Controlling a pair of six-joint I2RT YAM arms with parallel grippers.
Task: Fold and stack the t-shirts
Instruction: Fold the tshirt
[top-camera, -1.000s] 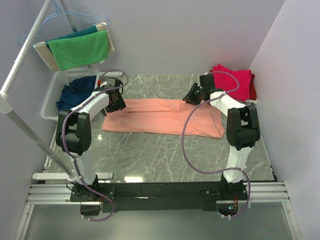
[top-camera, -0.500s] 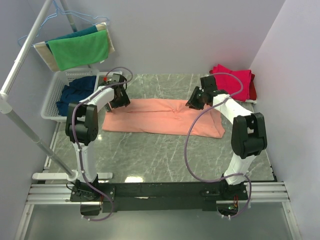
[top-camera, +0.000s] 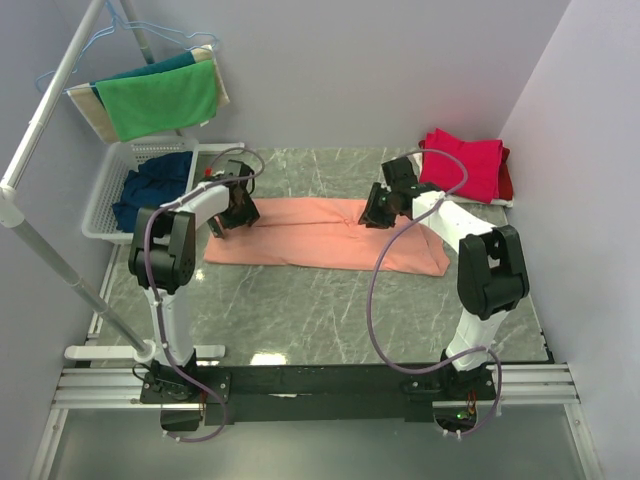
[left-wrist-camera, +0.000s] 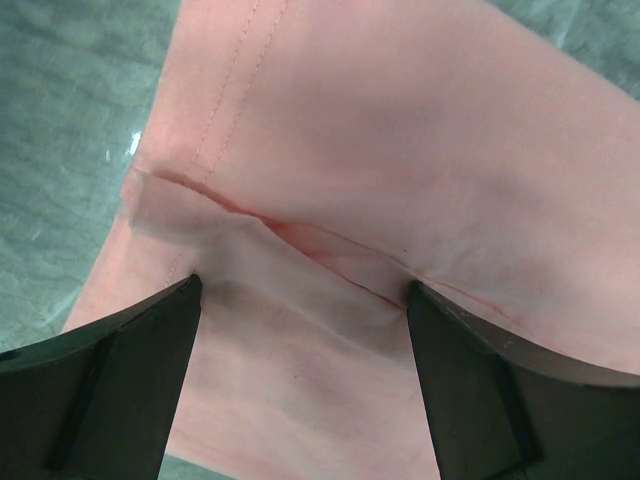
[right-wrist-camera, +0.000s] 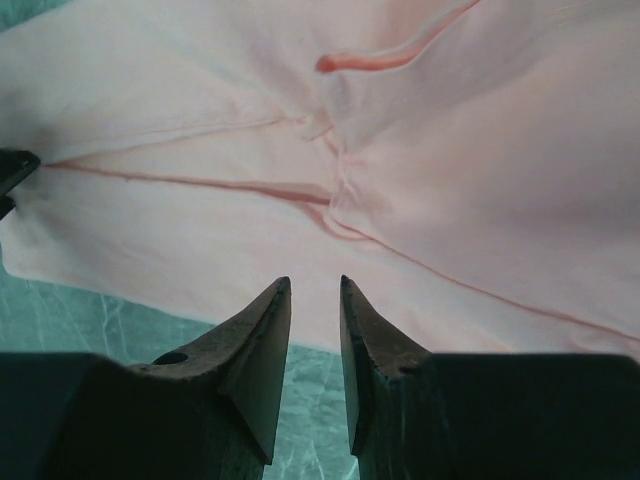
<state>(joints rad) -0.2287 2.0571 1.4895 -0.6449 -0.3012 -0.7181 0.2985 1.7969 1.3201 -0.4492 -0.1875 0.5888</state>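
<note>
A salmon-orange t-shirt (top-camera: 330, 235) lies folded into a long strip across the table. My left gripper (top-camera: 236, 211) presses down on its left end. In the left wrist view the gripper (left-wrist-camera: 302, 290) is wide open, with a loose flap and hem of the shirt (left-wrist-camera: 400, 150) below it. My right gripper (top-camera: 377, 211) is over the shirt's back edge near the middle. In the right wrist view the gripper (right-wrist-camera: 314, 282) is empty, its jaws only narrowly apart above the shirt's (right-wrist-camera: 450, 150) creases. Crimson-pink and red t-shirts (top-camera: 468, 166) are stacked at the back right. A navy t-shirt (top-camera: 150, 185) lies in a basket.
A white basket (top-camera: 100, 195) stands at the back left. Green, teal and beige cloths (top-camera: 160, 98) hang on a metal rack (top-camera: 40, 110) above it. Walls close in at the back and right. Bare marble table (top-camera: 330, 310) lies in front of the shirt.
The right gripper has moved nearer, over the middle of the shirt. The left gripper has shifted slightly over the shirt's left end, and it has come down.
</note>
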